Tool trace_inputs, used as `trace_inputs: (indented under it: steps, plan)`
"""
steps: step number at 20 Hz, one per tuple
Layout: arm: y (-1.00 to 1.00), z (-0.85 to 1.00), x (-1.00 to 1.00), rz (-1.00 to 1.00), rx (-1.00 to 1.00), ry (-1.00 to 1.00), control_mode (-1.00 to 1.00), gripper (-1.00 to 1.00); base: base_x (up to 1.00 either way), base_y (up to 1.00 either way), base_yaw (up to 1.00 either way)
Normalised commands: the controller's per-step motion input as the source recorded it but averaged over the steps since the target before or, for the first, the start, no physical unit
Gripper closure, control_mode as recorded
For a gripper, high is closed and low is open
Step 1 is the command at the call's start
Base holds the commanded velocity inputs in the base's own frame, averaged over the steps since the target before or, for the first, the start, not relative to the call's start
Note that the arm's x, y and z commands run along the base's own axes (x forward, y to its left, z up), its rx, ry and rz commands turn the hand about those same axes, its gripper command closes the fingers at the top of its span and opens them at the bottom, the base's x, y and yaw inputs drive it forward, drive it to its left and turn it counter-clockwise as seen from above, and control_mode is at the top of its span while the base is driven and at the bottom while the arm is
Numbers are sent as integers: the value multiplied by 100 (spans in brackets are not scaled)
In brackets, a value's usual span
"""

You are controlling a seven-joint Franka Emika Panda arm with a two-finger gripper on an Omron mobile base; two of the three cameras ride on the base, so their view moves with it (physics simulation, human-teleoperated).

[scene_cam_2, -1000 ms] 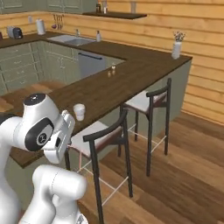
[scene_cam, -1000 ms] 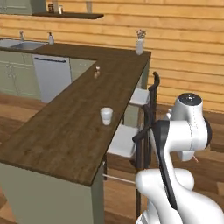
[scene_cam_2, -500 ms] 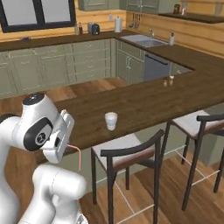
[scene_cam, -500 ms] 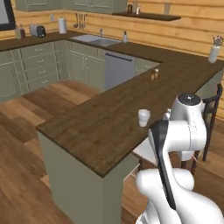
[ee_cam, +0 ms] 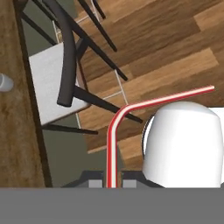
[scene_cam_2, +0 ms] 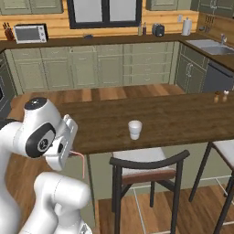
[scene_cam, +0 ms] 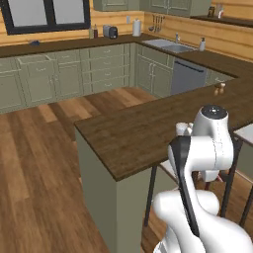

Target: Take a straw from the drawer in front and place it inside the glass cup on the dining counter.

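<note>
I see the long dark-brown wood-grain table (scene_cam_2: 173, 121) carrying a small white cup (scene_cam_2: 134, 130), stools beside. My arm hangs low beside it, jaws clamped on the thin bent reddish-pink straw (ee_cam: 114, 131).

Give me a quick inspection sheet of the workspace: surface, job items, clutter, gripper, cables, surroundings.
Surface: dining counter, dark wood top on a green base.
Job's things: glass cup upright on the counter near its front edge; straw, red and white with a bend, clamped between the fingers.
Clutter: two small shakers farther along the counter.
Gripper: gripper shut on the straw, held off the counter's end, lower than the cup; the straw hangs from it in the right base view.
Cables: nothing seen.
Surroundings: stool below the cup, wall cabinets, microwave, toaster, sink, wood floor.
</note>
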Motion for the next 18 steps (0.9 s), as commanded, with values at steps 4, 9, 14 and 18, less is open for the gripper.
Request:
trace_inputs:
  steps: [4,9,14,18]
  plan:
    - [-8,0,12,5,0,0,-100,100,28,-30,32]
    - [-47,22,65,2,3,4,-100,100,0,0,0]
    - [-67,75,40,-1,-4,19,-100,100,0,0,0]
    - [-48,92,26,-7,-24,33,-100,100,0,0,0]
